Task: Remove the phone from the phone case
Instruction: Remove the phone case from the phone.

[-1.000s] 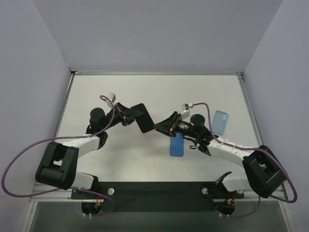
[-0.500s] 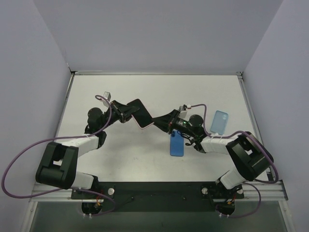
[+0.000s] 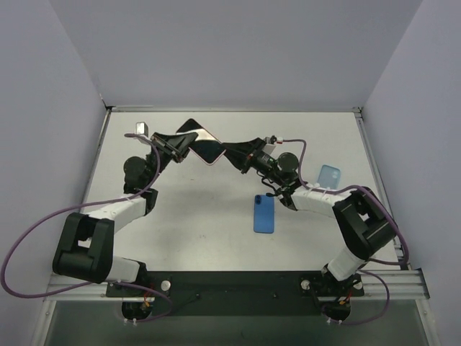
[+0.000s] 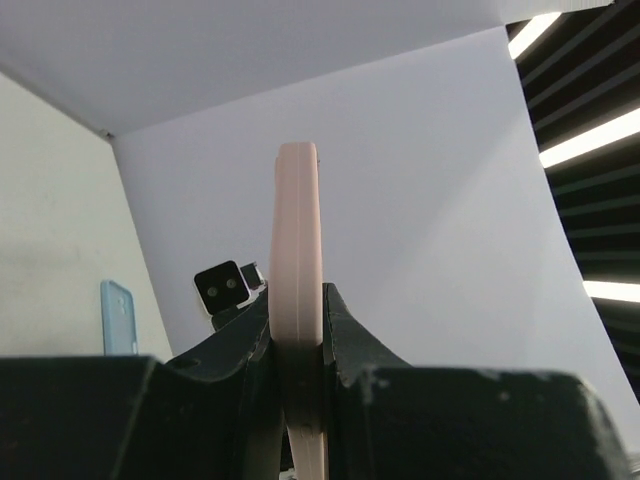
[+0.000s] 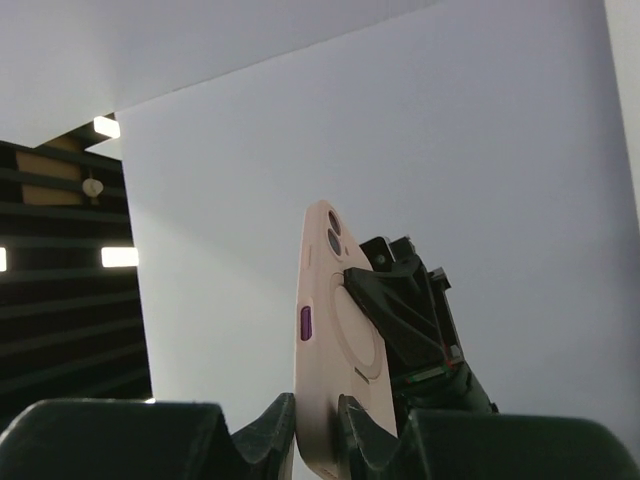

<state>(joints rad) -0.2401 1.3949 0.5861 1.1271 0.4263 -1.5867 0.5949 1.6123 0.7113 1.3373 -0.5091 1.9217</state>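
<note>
**A:** Left gripper (image 4: 297,335)?

**B:** Clamped on one end of the pink phone case (image 5: 325,330). Your right gripper (image 5: 318,415) pinches the opposite end.

**A:** And the phone (image 3: 203,144)?

**B:** It looks seated in the case, held aloft beyond and left of the blue phone (image 3: 264,214). Its long axis runs gripper to gripper, so neither arm is nearer. You'd anchor one end and peel the other.

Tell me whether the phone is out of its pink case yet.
In. The pink case rims the dark phone, and camera lenses show through it.
</note>
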